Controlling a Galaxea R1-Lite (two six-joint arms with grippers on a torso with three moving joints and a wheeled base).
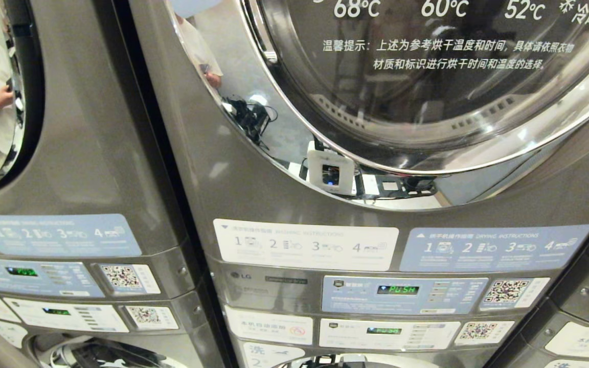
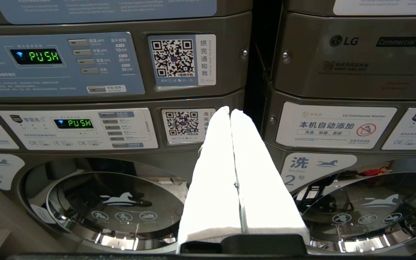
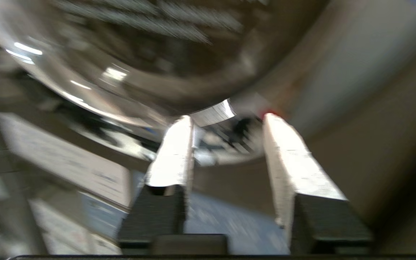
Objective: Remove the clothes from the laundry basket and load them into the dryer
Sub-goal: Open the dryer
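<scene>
Stacked machines, dryer [image 1: 376, 102] door closed

Right hand [image 3: 228, 119] with fingers apart, empty, before round dryer door [image 3: 150, 61]

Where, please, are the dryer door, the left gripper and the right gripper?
dryer door [image 1: 427, 76], head view, on its glass.
left gripper [image 2: 230, 112], left wrist view, at the shut fingertips.
right gripper [image 3: 228, 119], right wrist view, between the parted fingertips.
</scene>
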